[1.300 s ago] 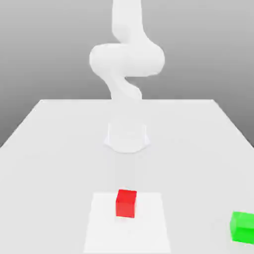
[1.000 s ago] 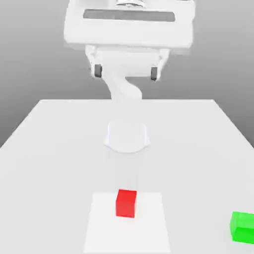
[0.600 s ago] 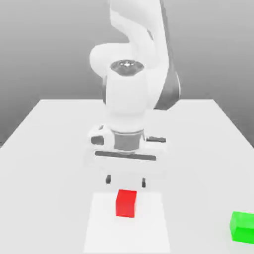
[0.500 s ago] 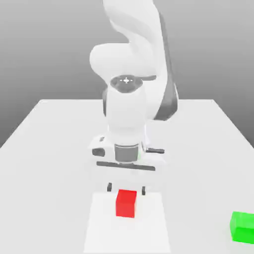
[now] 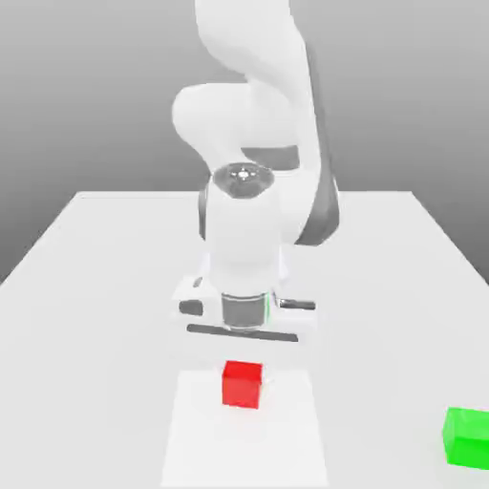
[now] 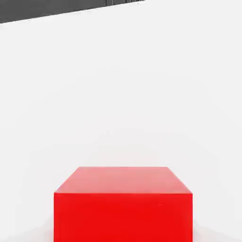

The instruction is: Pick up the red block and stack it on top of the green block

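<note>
The white, grey-jointed robot arm (image 5: 244, 215) is being held bent in front of its base, with its hand being pointed downward. The white two-finger claw (image 5: 243, 382) is being kept closed on the solid red block (image 5: 242, 387), which is being held over the pale rectangular patch (image 5: 244, 449) on the white surface (image 5: 95, 334). The bright green block (image 5: 468, 438) is being supported well apart, at the exterior view's right edge.

Beyond the broad white table (image 5: 382, 277), a plain grey backdrop (image 5: 420, 105), paler towards the top.
</note>
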